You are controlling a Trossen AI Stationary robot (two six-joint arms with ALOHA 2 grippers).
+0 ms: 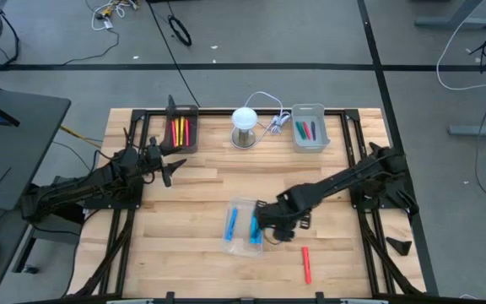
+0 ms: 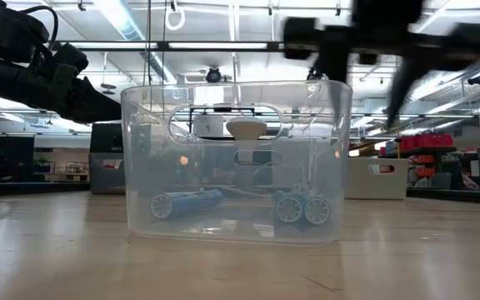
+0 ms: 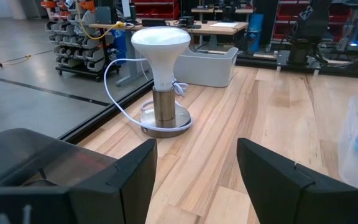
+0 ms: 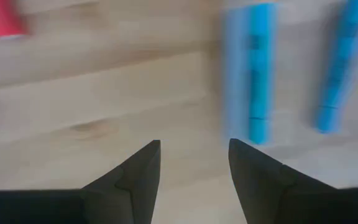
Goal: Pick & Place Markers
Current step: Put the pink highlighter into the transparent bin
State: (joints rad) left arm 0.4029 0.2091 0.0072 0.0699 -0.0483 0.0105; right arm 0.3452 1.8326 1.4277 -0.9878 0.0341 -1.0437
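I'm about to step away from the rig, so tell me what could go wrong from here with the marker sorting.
1. The open right gripper hovers at the edge of the clear tray holding blue markers; a careless descent could clip its wall and shift or tip it.
2. The red marker lies loose near the table's front edge; a nudge might roll it off.

A robotics lab or workshop in an open industrial hall. The wooden table sits in a black frame on a grey concrete floor with loose cables across it. Beyond it stand red parts bins, a rack of small drawers, workbenches and long ceiling strip lights
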